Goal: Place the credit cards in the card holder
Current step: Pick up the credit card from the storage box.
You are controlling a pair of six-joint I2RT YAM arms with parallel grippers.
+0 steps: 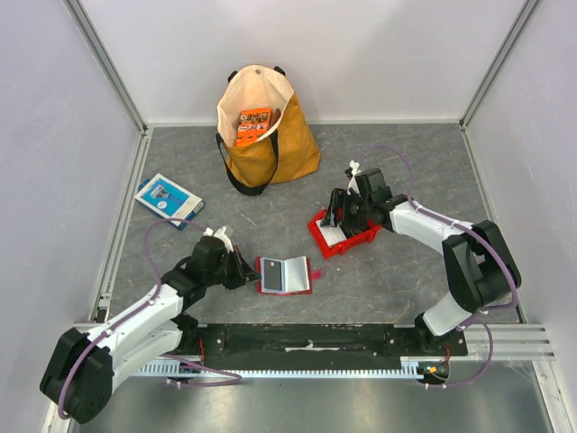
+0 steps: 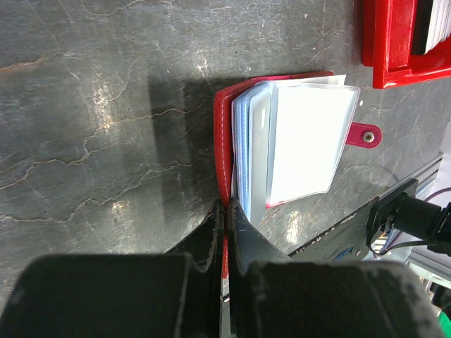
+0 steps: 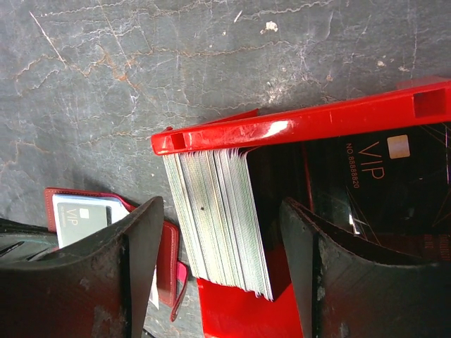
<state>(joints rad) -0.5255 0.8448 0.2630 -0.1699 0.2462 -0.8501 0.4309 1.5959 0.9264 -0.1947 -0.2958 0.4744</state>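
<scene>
The red card holder (image 1: pixel 286 275) lies open on the grey table, its clear pockets (image 2: pixel 310 141) fanned out and its snap tab (image 2: pixel 365 135) to the right. My left gripper (image 2: pixel 229 208) is shut on the edge of its red cover (image 2: pixel 224 120). A stack of whitish credit cards (image 3: pixel 211 183) stands on edge in a red bin (image 3: pixel 303 123), with a dark VIP card (image 3: pixel 380 169) behind it. My right gripper (image 3: pixel 220 208) is open, one finger on each side of the stack, holding nothing. The card holder also shows in the right wrist view (image 3: pixel 169 260).
A yellow tote bag (image 1: pixel 261 131) with an orange packet (image 1: pixel 254 124) inside stands at the back. A blue-and-white flat box (image 1: pixel 168 197) lies at the left. The red bin (image 1: pixel 343 233) sits right of the card holder. White walls close in the table.
</scene>
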